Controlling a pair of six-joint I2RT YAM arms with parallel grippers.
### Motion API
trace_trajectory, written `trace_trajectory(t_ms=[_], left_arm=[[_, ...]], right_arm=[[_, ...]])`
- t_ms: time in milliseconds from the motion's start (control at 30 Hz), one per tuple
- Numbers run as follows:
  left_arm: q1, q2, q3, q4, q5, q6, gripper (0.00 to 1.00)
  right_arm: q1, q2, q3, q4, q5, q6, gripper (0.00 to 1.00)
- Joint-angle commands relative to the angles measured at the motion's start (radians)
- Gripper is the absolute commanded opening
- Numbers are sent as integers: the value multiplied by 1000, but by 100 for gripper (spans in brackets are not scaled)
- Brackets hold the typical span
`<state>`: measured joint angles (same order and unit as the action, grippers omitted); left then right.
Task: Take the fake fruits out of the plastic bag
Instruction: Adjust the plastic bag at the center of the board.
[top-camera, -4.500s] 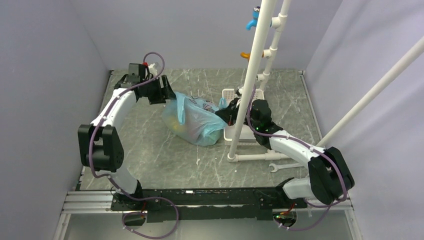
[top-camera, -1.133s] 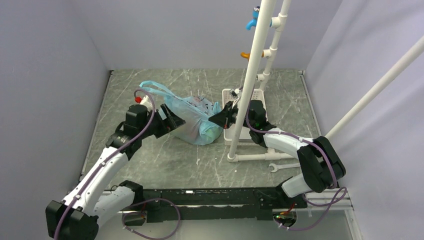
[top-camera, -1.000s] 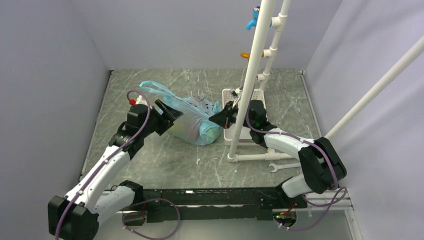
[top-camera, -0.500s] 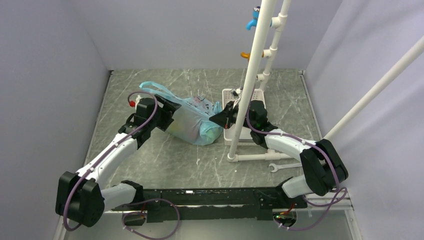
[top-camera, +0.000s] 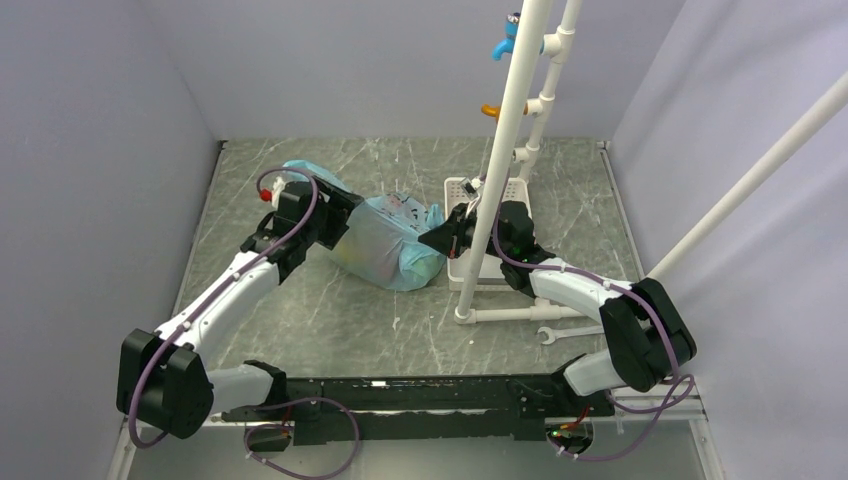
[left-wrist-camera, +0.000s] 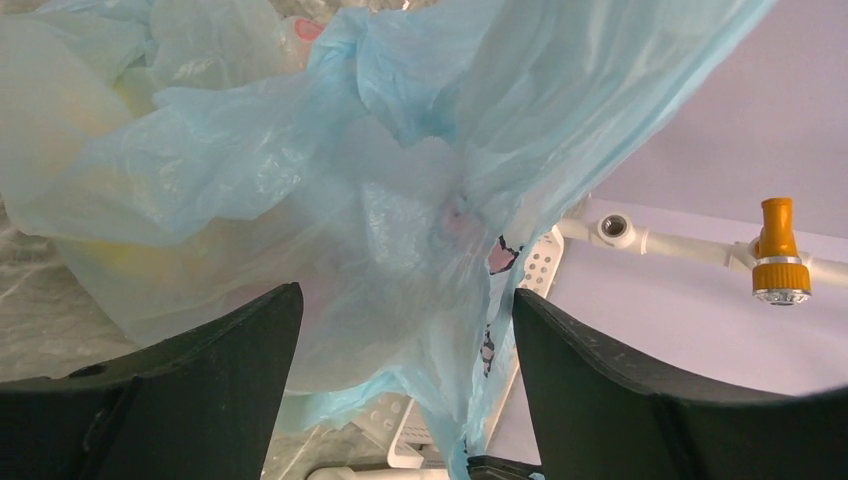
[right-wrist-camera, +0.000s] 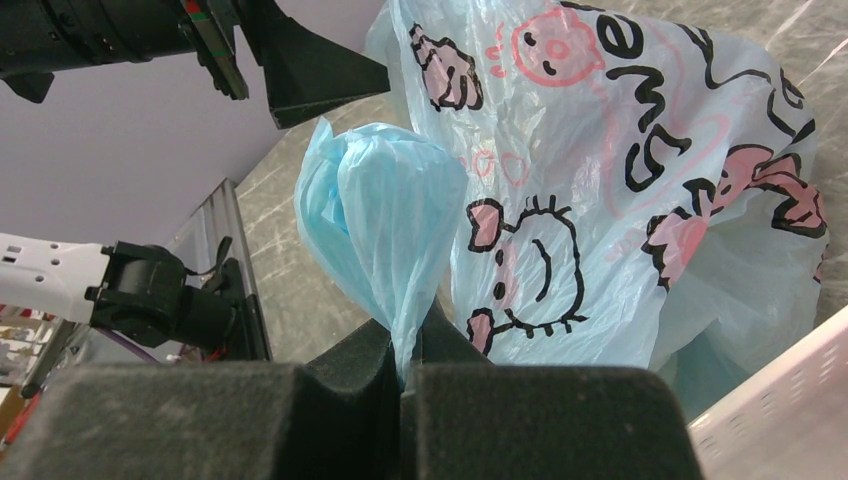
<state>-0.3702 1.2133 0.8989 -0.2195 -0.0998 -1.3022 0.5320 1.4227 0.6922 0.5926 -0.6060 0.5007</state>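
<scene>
The light-blue plastic bag lies on the table, its printed side facing the right wrist view. My right gripper is shut on a bunched handle of the bag, with the jaws pinched tight on the plastic. My left gripper is open at the bag's left side. Its jaws stand wide apart with bag plastic between and ahead of them, not pinched. The fake fruits are inside the bag: a yellow tint and a red bit show through the film.
A white slotted basket stands right of the bag, against the white pipe frame. An orange nozzle sits on a pipe. A wrench lies near the right arm. Grey walls close in on three sides.
My left gripper has stayed at the bag's left side, but has turned and opened wider. The bag's left handle loop is still raised. My right gripper has kept still, holding its handle.
</scene>
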Motion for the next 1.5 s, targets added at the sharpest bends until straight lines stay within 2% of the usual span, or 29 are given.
trace_trajectory(t_ms=[0, 67, 167, 333, 467, 633, 967, 1267, 1467], left_arm=[[-13, -9, 23, -1, -37, -13, 83], [-13, -19, 15, 41, -11, 46, 94], [-15, -54, 9, 49, -4, 138, 99], [-16, -132, -65, 57, -12, 142, 95], [-16, -168, -140, 157, 4, 123, 87], [-15, -95, -88, 124, -2, 136, 80], [-14, -3, -36, 177, 27, 141, 82], [-15, -34, -46, 175, 37, 145, 89], [-15, -1, -13, 144, 17, 147, 87]], right_arm=[[6, -32, 1, 32, 4, -21, 0], [5, -28, 3, 29, 0, -21, 0], [6, -30, 0, 29, 0, -22, 0], [5, -35, -6, 31, 2, -25, 0], [6, -32, -5, 36, -1, -22, 0], [10, -35, -9, 40, 3, -18, 0], [13, -54, -15, 11, 16, -47, 0], [12, -39, -20, 33, 6, -40, 0], [14, -37, -16, 38, 2, -34, 0]])
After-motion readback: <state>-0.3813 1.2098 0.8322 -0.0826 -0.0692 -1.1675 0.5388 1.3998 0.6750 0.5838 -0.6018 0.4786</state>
